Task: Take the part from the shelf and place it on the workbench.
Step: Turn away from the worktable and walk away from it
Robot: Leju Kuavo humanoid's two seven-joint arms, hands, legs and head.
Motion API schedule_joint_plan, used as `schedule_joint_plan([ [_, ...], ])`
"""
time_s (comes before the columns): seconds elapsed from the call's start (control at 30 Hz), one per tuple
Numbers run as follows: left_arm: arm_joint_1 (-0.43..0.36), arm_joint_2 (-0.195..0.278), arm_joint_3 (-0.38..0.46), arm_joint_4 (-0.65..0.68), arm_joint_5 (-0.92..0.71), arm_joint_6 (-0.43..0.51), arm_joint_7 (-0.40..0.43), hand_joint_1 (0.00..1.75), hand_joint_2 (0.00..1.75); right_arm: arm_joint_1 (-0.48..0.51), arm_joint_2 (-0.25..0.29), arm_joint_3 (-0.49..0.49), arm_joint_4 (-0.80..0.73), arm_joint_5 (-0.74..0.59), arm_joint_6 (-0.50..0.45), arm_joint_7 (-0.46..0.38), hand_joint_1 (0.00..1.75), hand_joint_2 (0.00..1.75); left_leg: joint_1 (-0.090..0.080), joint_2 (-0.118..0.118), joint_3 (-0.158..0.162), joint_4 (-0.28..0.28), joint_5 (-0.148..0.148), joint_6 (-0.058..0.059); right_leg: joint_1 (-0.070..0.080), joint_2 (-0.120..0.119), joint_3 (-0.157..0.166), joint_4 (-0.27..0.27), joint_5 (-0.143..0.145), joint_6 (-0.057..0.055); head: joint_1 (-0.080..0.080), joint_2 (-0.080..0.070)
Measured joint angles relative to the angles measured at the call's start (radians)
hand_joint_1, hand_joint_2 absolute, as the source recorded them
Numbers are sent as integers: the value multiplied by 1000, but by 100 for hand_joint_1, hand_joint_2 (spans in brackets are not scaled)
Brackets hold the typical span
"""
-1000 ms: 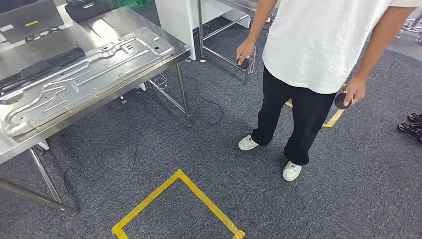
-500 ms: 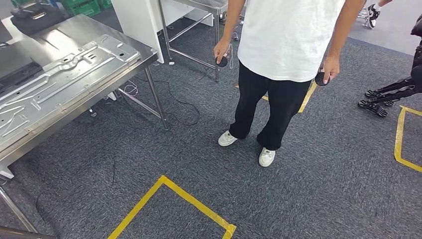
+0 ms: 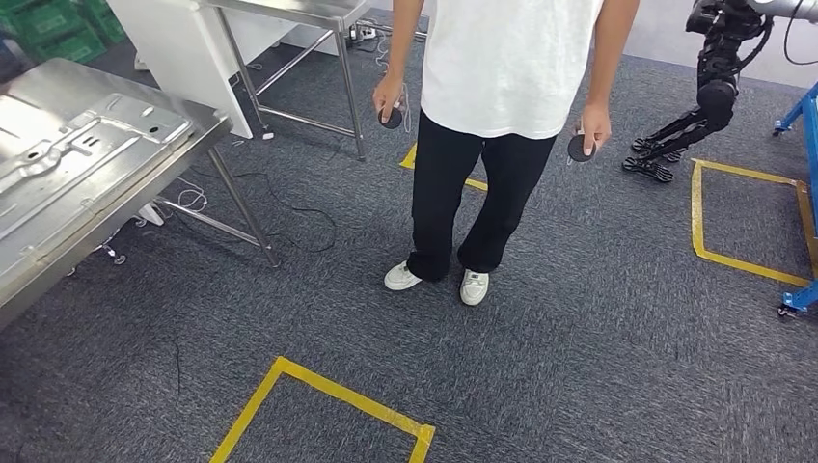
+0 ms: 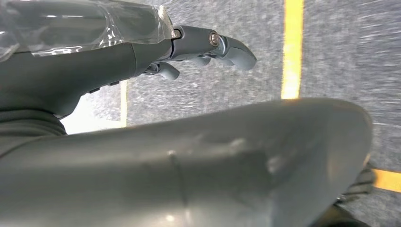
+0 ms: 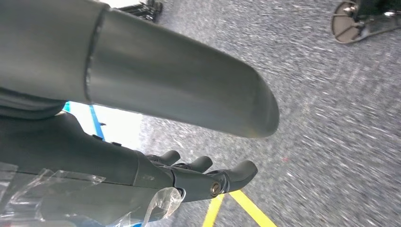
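Note:
A stainless workbench stands at the left of the head view. A large stamped metal panel lies flat on it. My left hand hangs beside my body over grey carpet, its fingers stretched out with nothing in them. My right hand hangs the same way over the carpet, fingers apart and holding nothing. A blue metal frame shows at the right edge of the head view; nothing on it can be made out.
A person in a white shirt stands ahead, a dark round object in each hand. Another table stands behind. A dark robot crouches at the far right. Yellow tape squares mark the carpet.
The camera has swung to the right: the workbench has slid toward the left edge, and the dark robot and the blue frame have come into the picture.

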Motion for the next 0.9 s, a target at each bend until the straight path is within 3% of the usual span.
schedule_joint_plan([
  [0.07, -9, 0, 0, 0, -1, 0, -3, 0, 0, -5, -2, 5, 0, 14, 0, -8, 0, 0, 9, -46, -43, 108, -66, -11, 2, 14, -2, -1, 4, -9, -1, 0],
  [0.13, -12, 0, 0, 0, 0, 0, -3, 0, 0, -8, -4, 13, 0, 25, 0, -11, 0, 0, 12, -69, -114, 265, -138, -15, 8, 31, -6, -1, 7, -14, -2, 0],
  [0.17, -11, 0, 0, 0, 3, 0, -3, 0, 0, -7, -5, 16, 0, 27, 0, -12, 0, 0, 12, -72, -140, 316, -153, -14, 9, 43, -9, -1, 9, -15, -2, 0],
  [0.2, -12, 0, 0, 0, 7, 0, -4, 0, 0, -6, -5, 18, 0, 28, 0, -11, 0, 0, 11, -75, -147, 328, -146, -10, 11, 56, -11, -1, 11, -15, -2, 0],
  [0.23, -12, 0, 0, 0, 10, 0, -4, 0, 0, -6, -5, 21, 0, 28, 0, -10, 0, 0, 9, -80, -133, 292, -117, -3, 12, 68, -12, -1, 13, -15, -3, 0],
  [0.27, -13, 0, 0, 0, 12, -1, -4, 0, 0, -6, -5, 23, 0, 28, -1, -10, 0, 0, 6, -92, -102, 221, -73, 6, 12, 81, -11, -1, 14, -14, -3, 0],
  [0.33, -14, 1, 0, 0, 12, -4, -2, 0, 0, -6, -4, 27, 0, 22, -6, -10, 0, 0, 1, -145, -37, 66, 8, 27, 7, 105, -15, -2, 20, -10, -3, 0],
  [0.4, -11, 1, 0, 0, 11, -10, 3, 0, 0, -6, -4, 31, 0, 17, -13, -12, 0, 0, -4, -180, -17, 7, 34, 37, -2, 129, -25, -3, 28, -1, -2, 0],
  [0.47, -9, 0, 0, 0, 8, -15, 12, 0, 0, -4, -9, 35, 0, 17, -17, -8, 0, 0, -2, -159, -11, -13, 41, 40, -6, 154, -31, -11, 37, 12, -3, 0],
  [0.5, -9, -2, -1, 0, 6, -19, 17, 0, 0, -3, -13, 37, 0, 17, -18, -6, 0, 0, 1, -146, -3, -29, 46, 43, -2, 148, -34, -8, 33, 18, -2, 0],
  [0.53, -10, -3, -2, 0, 3, -22, 22, 0, 0, -2, -17, 39, 0, 16, -18, -3, 0, 0, 4, -131, 5, -45, 53, 45, 4, 126, -45, 16, 16, 21, -1, 0],
  [0.6, -7, -4, -3, 0, 0, -25, 30, 0, 0, -4, -25, 41, 0, 8, -19, -4, 0, 0, 5, -100, 11, -60, 61, 49, 12, 62, -100, 139, -54, 24, 0, 0],
  [0.67, -3, -4, -4, 0, 3, -24, 31, 0, 0, -5, -33, 41, 0, -2, -19, -8, 0, 0, 2, -68, 7, -60, 62, 50, 10, 35, -162, 278, -111, 30, -2, 0],
  [0.7, -2, -4, -4, 0, 8, -23, 26, 0, 0, -5, -36, 41, 0, -4, -19, -9, 0, 0, 2, -53, 5, -59, 62, 49, 8, 31, -171, 301, -114, 33, -3, 0],
  [0.73, -3, -4, -4, 0, 13, -23, 19, 0, 0, -4, -39, 41, 0, -5, -20, -10, 0, 0, 2, -40, 3, -58, 62, 48, 7, 26, -155, 280, -97, 36, -4, 0],
  [0.8, -12, -5, -4, 0, 16, -22, 3, 0, 0, -3, -45, 42, 0, -5, -22, -14, 0, 0, 2, -18, 2, -51, 56, 41, 5, -6, -68, 133, -33, 40, -4, 0],
  [0.87, -24, -6, -4, 0, 11, -22, -4, 0, 0, -4, -49, 45, 0, -3, -23, -19, 0, 0, -3, 0, -2, -37, 46, 30, 9, -41, 0, 9, 9, 31, -4, 0],
  [0.9, -30, -6, -4, 0, 9, -22, -4, 0, 0, -4, -50, 46, 0, -2, -23, -21, 0, 0, -6, 9, -4, -31, 42, 25, 11, -47, 10, -13, 12, 23, -4, 0],
])
